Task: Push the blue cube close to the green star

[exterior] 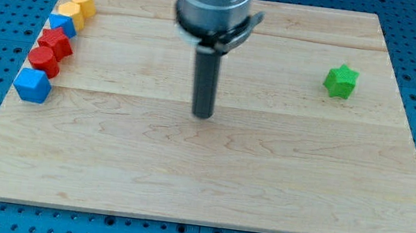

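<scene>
Your tip (203, 115) sits mid-worktop, touching nothing; no gripper exists. Approaching the blue cube (33, 85) carelessly could shove the red block (43, 60) touching it, not toward the green star (340, 81).

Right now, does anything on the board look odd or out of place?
Nothing damaged or spilled. The green star sits alone at the view's right, while the blue cube ends a tight row of red, blue and yellow blocks along the left edge. My tip stands mid-board, touching no block.
</scene>
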Action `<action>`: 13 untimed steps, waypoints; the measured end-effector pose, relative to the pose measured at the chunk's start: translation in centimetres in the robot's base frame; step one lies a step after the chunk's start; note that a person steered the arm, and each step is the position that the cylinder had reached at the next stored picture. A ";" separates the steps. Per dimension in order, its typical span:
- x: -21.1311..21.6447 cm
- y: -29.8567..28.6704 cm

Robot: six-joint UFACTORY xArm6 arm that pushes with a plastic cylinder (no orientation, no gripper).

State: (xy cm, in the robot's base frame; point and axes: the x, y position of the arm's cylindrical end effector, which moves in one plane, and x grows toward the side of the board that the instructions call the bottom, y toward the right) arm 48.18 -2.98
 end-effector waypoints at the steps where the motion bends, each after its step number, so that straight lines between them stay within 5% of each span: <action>1: 5.2 -4.5; 2: 6.6 -11.3; 4: 3.0 -27.1; 6: 0.4 -27.5; 10: -5.1 -15.1; 13: 0.3 -4.3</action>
State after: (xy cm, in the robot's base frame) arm 48.44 -7.23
